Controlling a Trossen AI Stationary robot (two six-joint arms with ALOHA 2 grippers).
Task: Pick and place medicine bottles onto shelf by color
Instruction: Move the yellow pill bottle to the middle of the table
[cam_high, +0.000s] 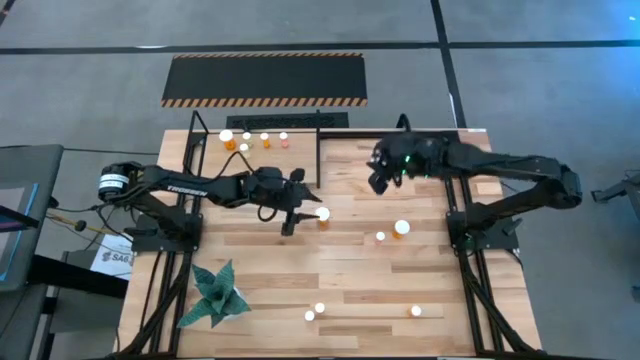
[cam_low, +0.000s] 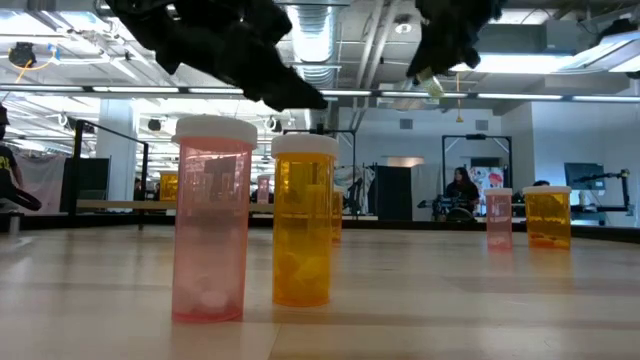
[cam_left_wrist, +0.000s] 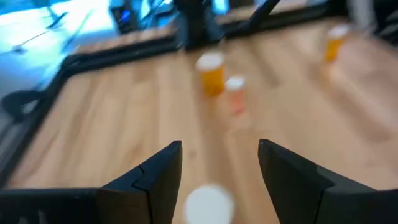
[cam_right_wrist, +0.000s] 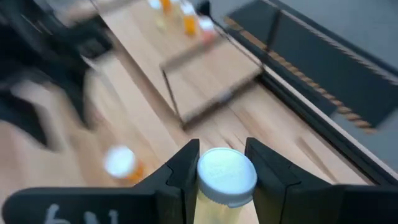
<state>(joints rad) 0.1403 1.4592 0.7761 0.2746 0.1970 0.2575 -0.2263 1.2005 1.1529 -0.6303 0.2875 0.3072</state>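
Near edge of the worktop (cam_high: 300, 270): three loose bottles wait there, two caps together (cam_high: 314, 313) and one apart (cam_high: 416, 311); in the low view the nearest pair is a pink bottle (cam_low: 211, 220) and an orange bottle (cam_low: 302, 222), both capped, upright, side by side, something pale settled at the bottom of each.

Mid worktop: left tool (cam_high: 298, 208) hovers above the table with fingers partly spread, nothing between them; one white-capped bottle (cam_left_wrist: 208, 203) is right in front of the gap, orange body in the high view; so left arm is in the approach step of a pick; next move, as I judge it: advance to straddle the bottle, then close, centred so it doesn't tip.

Two more bottles (cam_high: 392, 231) stand near the right arm's base.

Right tool (cam_right_wrist: 222, 163) is raised over the worktop, clamped on a white-capped yellowish bottle (cam_right_wrist: 225, 177); I read it as carry-to-shelf; it needs to travel across and release upright with its matching colour.

Far: shelf (cam_high: 280, 165) at the back, behind it a hazard-striped black panel (cam_high: 265, 78); a handful of orange and pinkish bottles (cam_high: 254, 140) already grouped in its far corner on the left arm's side, rest of the board bare.
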